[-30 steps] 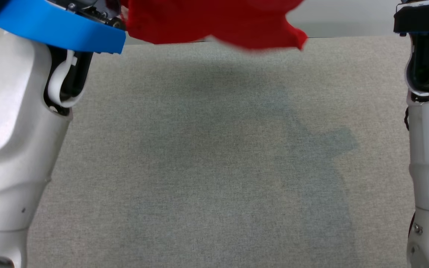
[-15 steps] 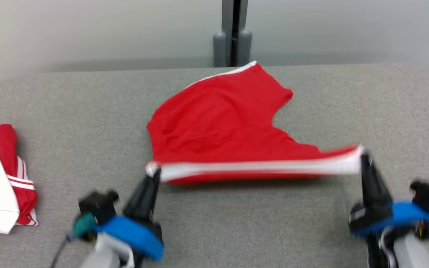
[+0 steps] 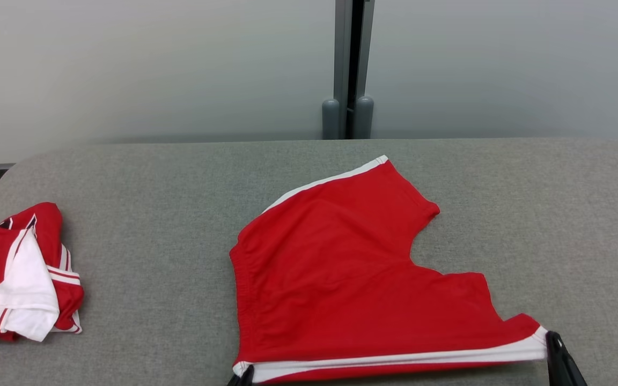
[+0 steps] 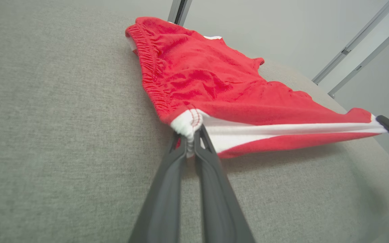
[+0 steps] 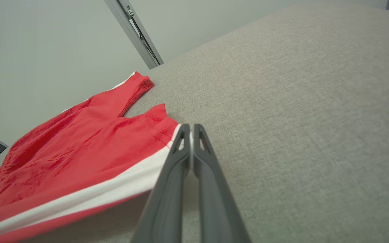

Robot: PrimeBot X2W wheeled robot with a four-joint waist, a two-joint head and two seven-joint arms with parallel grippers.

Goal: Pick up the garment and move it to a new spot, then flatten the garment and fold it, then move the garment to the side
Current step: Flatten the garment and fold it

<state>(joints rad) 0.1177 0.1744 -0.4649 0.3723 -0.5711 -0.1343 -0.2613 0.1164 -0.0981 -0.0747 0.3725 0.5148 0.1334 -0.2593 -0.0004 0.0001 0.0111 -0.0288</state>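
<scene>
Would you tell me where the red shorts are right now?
In the head view the red shorts lie centre on the grey table, near striped edge pinched by left gripper and right gripper.

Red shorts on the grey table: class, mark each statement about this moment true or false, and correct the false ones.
1. The left gripper is shut on a white-trimmed corner of the red shorts. True.
2. The right gripper hangs open above the shorts. False: it is shut on the other end of the white-striped edge.
3. A second garment, red and white, lies bunched at the left of the table. True.
4. The shorts are folded neatly in half. False: they lie spread out, with both legs apart.
</scene>
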